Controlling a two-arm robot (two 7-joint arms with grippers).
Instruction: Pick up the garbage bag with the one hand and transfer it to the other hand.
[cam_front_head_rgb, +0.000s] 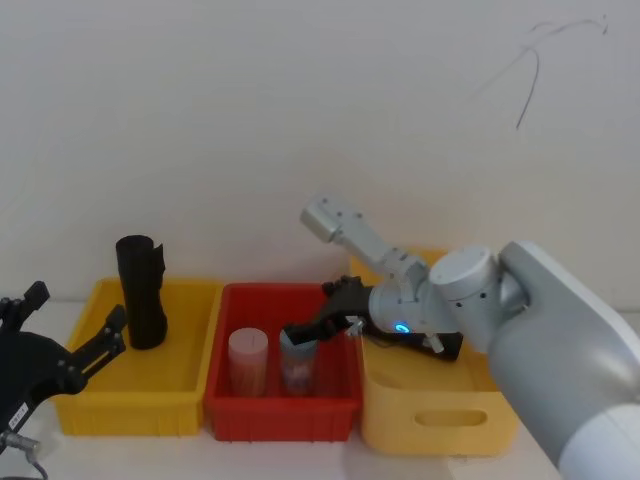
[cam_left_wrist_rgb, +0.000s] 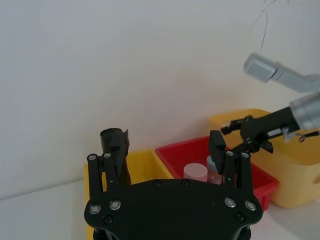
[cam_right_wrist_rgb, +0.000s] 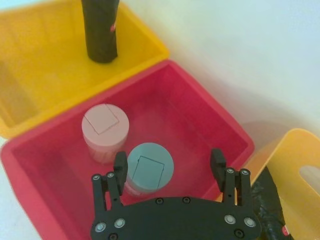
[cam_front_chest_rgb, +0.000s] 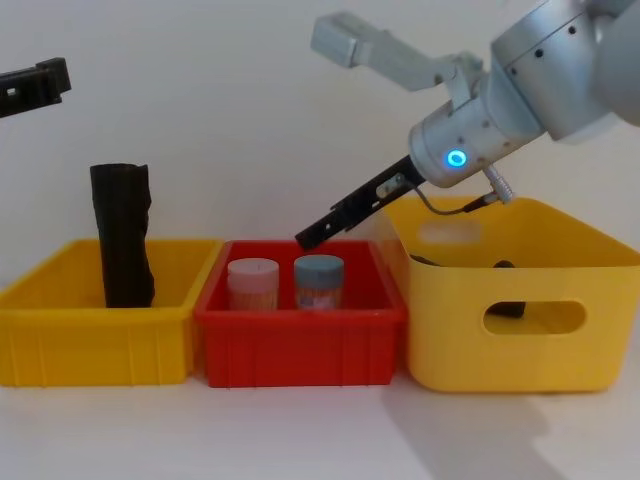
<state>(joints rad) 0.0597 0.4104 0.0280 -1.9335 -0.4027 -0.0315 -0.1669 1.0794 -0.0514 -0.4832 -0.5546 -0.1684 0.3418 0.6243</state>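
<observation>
At nine o'clock the garbage bag (cam_front_head_rgb: 140, 295) stands upright; probably light and slick, so I'd grip mid-roll. My left tool (cam_front_head_rgb: 72, 318), at eight o'clock, and right tool (cam_right_wrist_rgb: 168, 162), near centre, are both released.

garbage bag (cam_front_chest_rgb: 122, 235) foot hidden behind left yellow bin (cam_front_chest_rgb: 95, 345) wall, left claw (cam_front_head_rgb: 76, 305) cut by edge

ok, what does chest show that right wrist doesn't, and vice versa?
Chest: left hand up high, the right arm's blue ring, the right yellow bin's handle slot. Right wrist: pink lid and blue lid from above. Both: bag upright in the left yellow bin, red bin, open right hand above it.
</observation>
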